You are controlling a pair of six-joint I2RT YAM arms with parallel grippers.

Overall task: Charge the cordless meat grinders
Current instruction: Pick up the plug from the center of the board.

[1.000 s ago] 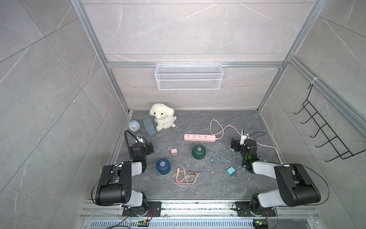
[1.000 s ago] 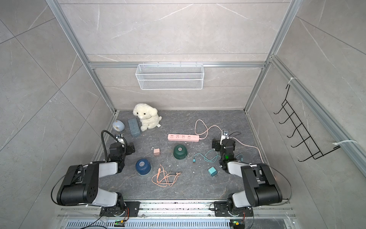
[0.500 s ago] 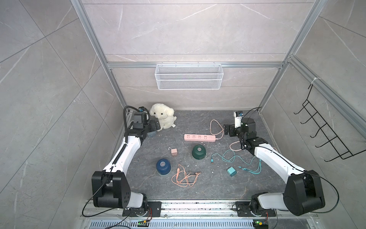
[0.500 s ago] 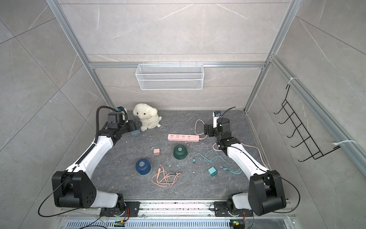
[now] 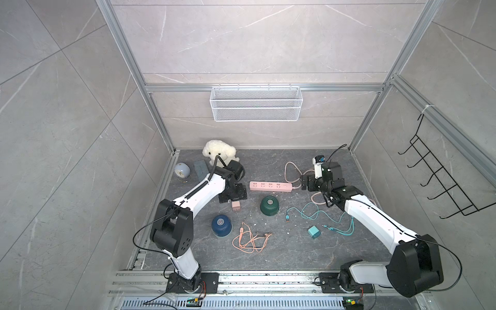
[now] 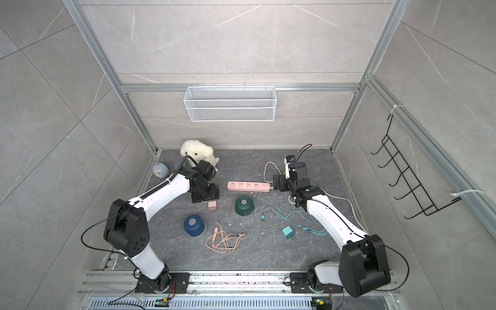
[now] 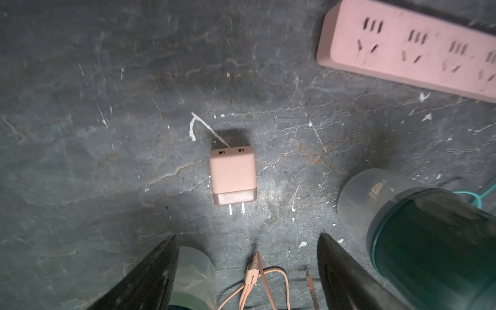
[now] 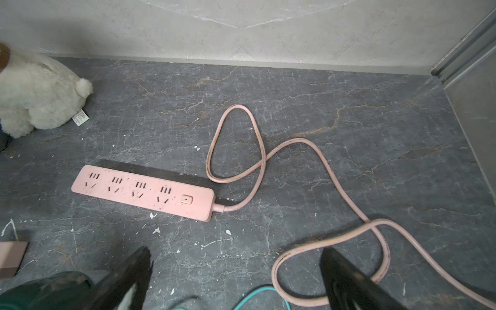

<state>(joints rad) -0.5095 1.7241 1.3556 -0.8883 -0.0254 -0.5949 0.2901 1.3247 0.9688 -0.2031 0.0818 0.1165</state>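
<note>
The navy cordless meat grinder [image 5: 221,225] stands near the left gripper [image 5: 233,198], on its base side. The green cordless meat grinder [image 5: 269,205] stands between the two grippers, touching neither. The left gripper, jaws spread and empty, hangs above the pink plug cube [image 5: 236,206]. The right gripper [image 5: 303,184], jaws wide and empty, faces the cord end of the power strip [image 5: 269,186].

Pale grey marble-look wall panels [image 5: 255,40] — hung with a white wire-mesh basket [image 5: 256,107] and black wire hook rack [image 5: 442,173] — enclose a dark, perhaps stone, tabletop [image 5: 295,252].
</note>
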